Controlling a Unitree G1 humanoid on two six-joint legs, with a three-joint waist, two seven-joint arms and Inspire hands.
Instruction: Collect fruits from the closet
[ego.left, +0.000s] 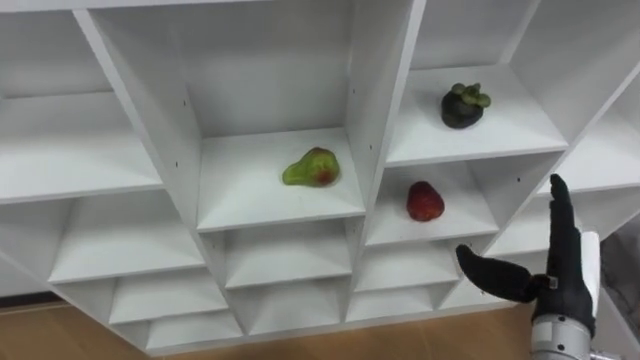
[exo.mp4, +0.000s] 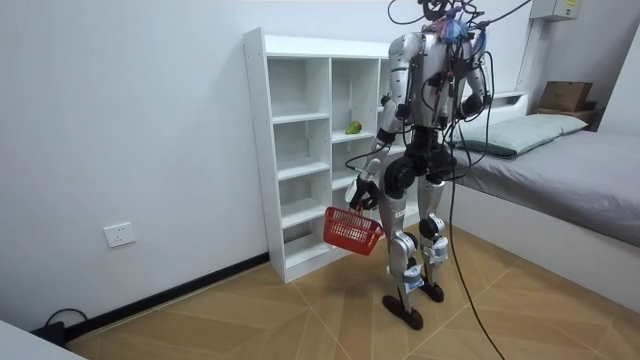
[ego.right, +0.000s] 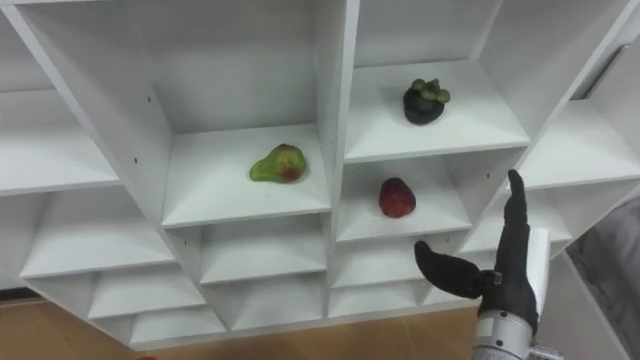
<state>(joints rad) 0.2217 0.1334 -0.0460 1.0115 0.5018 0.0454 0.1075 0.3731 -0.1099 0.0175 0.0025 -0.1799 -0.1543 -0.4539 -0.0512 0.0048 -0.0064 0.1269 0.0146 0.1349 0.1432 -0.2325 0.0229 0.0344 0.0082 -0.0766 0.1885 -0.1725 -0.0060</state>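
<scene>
My right hand (ego.left: 565, 265) hovers with fingers straight and thumb spread wide, just below and right of the strawberry (ego.left: 424, 201) on its closet (ego.left: 100, 150) shelf. I judge the fruit light, soft and easily bruised, so I'd cup its sides gently. Low down, my left hand (exo.mp4: 362, 196) grips the red basket (exo.mp4: 352, 231).

Compartment fronts: open.
Right hand (ego.left: 568, 275) to strawberry (ego.left: 424, 201): clear air, well apart.
Beside strawberry: bare shelf (ego.left: 468, 206), upright divider (ego.left: 378, 130) on its left.
Overhead: board (ego.left: 505, 130) carrying mangosteen (ego.left: 464, 106).
</scene>
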